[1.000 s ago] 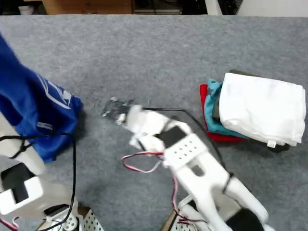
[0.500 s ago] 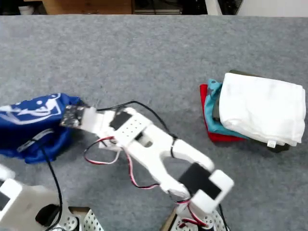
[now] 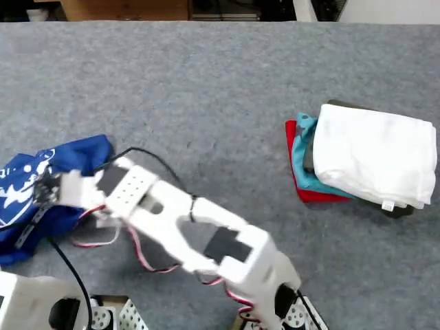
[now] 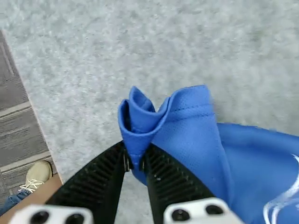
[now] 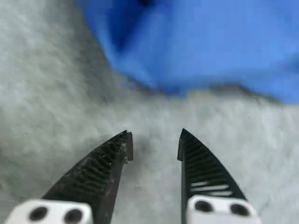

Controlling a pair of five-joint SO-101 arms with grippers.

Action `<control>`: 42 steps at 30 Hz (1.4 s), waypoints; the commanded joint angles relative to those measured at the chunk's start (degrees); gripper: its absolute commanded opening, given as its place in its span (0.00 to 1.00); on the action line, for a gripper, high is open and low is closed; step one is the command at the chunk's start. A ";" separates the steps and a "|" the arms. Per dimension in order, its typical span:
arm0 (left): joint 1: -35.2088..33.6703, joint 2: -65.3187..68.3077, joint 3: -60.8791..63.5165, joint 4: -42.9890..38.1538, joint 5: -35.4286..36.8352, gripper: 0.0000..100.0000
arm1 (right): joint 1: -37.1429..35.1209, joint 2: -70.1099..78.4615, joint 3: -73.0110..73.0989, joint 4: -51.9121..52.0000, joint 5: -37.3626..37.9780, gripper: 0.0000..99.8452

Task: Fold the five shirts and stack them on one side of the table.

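Blue shirt (image 3: 69, 157) lies crumpled at 9 o'clock on the grey table (image 3: 206, 89). The left gripper (image 4: 135, 161) is clamped on a rolled fold of it. The right gripper (image 5: 153, 144), fingers parted and empty, hangs just short of the shirt; its arm (image 3: 185, 220) overlaps the shirt's edge. A folded stack (image 3: 375, 158), white on top, sits at 3 o'clock.

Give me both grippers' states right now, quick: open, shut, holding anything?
Left gripper: shut on a bunched fold of the blue shirt.
Right gripper: open, holding nothing, over the table beside the blue shirt.
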 commanded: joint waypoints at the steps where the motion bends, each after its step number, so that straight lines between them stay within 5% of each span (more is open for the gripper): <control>1: -2.55 -0.92 0.53 -3.52 -0.44 0.02 | -3.12 6.02 -13.93 4.75 0.53 0.18; 11: -4.75 -0.48 0.62 -3.96 -0.44 0.02 | -3.21 28.97 -45.58 10.81 0.09 0.12; 14: -4.84 -0.48 0.62 -3.96 -0.44 0.02 | -1.63 33.36 -55.78 16.00 0.09 0.00; 23: -4.22 -0.92 0.62 -3.87 -0.26 0.02 | 3.65 39.34 -81.27 35.52 0.53 0.00; 42: 4.48 -0.92 13.01 -3.78 -0.44 0.02 | 17.63 11.30 -53.67 35.78 9.05 0.00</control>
